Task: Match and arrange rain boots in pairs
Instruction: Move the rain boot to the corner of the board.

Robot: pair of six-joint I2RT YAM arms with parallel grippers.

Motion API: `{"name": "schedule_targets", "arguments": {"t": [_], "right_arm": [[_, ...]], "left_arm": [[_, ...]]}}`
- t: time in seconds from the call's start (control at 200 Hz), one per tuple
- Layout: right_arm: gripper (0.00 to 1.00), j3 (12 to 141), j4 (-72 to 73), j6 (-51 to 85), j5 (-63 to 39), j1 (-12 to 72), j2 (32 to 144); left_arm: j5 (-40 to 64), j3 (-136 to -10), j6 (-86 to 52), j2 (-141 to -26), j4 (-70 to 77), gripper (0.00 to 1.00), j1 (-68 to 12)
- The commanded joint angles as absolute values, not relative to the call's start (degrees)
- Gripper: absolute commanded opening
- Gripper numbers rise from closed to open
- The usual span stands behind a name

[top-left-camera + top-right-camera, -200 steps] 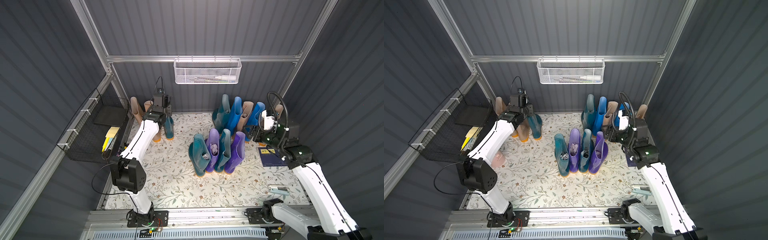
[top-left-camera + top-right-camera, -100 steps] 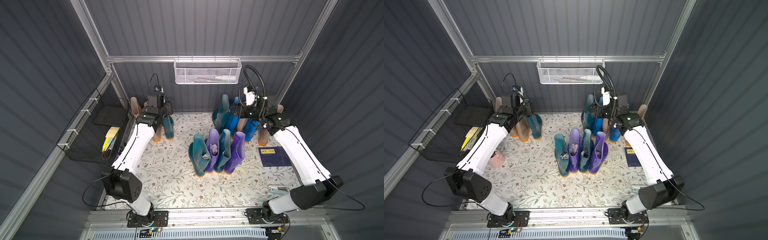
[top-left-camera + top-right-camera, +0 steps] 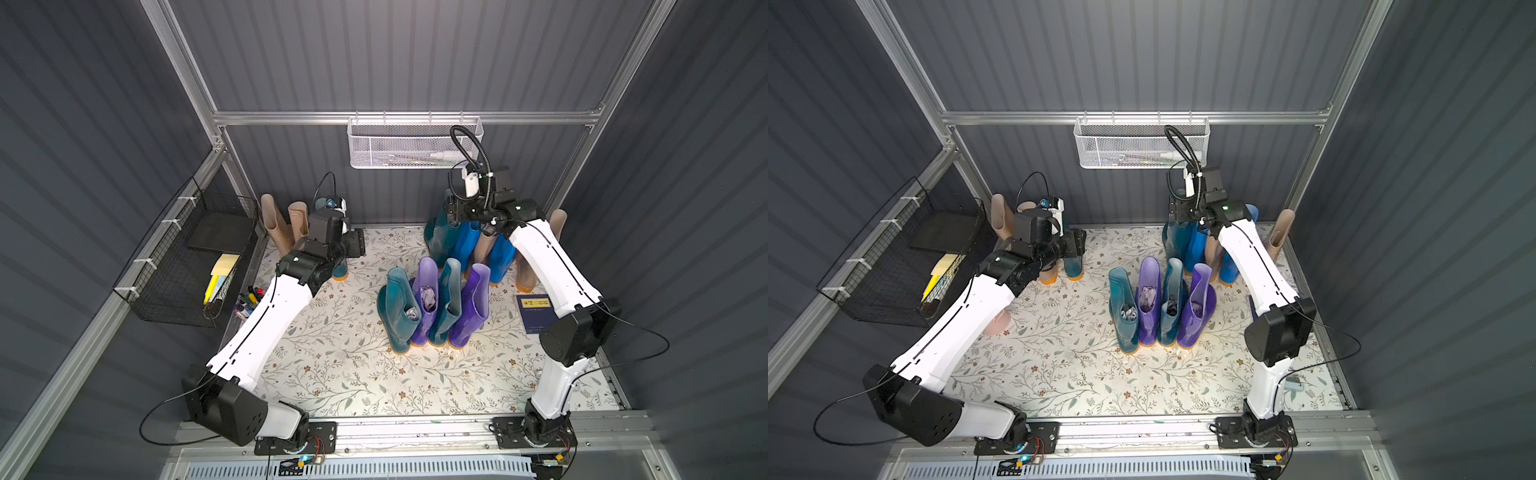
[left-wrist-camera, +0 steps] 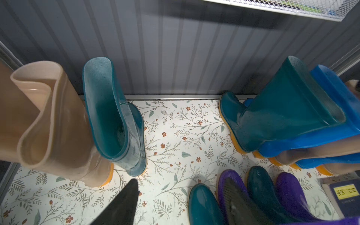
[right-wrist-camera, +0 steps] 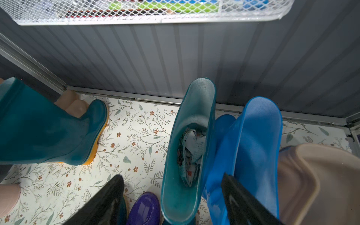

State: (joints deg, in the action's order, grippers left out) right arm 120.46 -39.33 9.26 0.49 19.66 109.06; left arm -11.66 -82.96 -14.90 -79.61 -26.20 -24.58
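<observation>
Teal boot (image 4: 127,136) upright, shaft vertical, toe toward back wall (image 4: 175,48)

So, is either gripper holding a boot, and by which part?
Nothing is held. The left gripper is open and empty; the right gripper is open astride the shaft top of a teal boot, unclamped.

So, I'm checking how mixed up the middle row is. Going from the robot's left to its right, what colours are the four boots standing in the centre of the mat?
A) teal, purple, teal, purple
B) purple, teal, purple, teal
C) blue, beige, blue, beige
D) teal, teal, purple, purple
A: in a top view the row alternates: leftmost teal boot, paper-stuffed purple boot, second teal boot, rightmost purple boot.
</observation>
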Motion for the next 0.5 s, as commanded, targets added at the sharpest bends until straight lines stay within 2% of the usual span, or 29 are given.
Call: {"name": "schedule_targets", "arguments": {"t": [0.0, 0.495], "right_arm": [[0.82, 123.8, -42.3, 7.9, 2.5, 20.0, 110.9], [0.78, 128.7, -44.6, 7.8, 2.2, 19.9, 118.0]], "left_arm": [[-10.8, -81.6, -16.4, -76.8, -27.6, 0.72, -24.8], [-16.3, -82.1, -10.3, -72.0, -35.5, 0.8, -24.8]]}}
